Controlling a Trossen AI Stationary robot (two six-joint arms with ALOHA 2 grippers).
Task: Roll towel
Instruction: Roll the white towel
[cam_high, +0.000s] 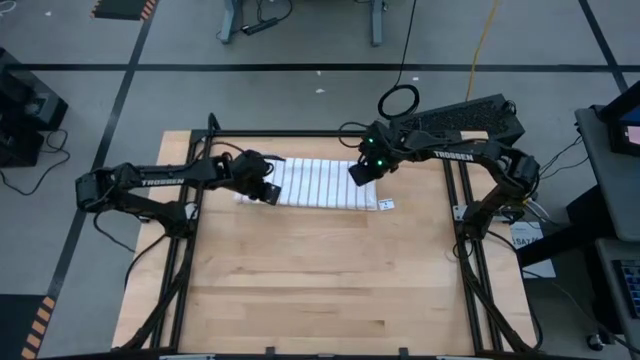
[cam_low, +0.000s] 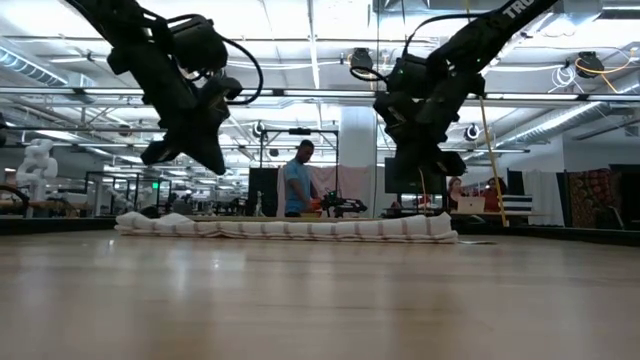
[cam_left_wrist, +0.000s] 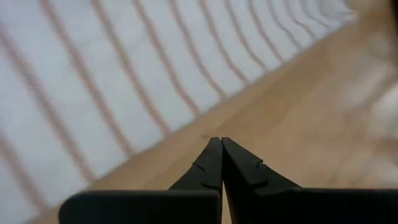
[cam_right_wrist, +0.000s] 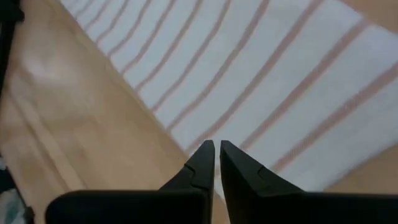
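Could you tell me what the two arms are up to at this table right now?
A striped towel lies folded into a long flat band near the far edge of the wooden table. The left gripper hovers above its left end and the right gripper above its right part, both shut and empty. No roll shows yet.

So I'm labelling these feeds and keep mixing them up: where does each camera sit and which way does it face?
High view: overhead, looking straight down; towel on table, both arms.
Low view: table height, looking level across into the room; both arms hang above the towel.
Left wrist view: on the left arm, looking down past the shut left gripper.
Right wrist view: likewise past the shut right gripper.
All four views share the striped towel.
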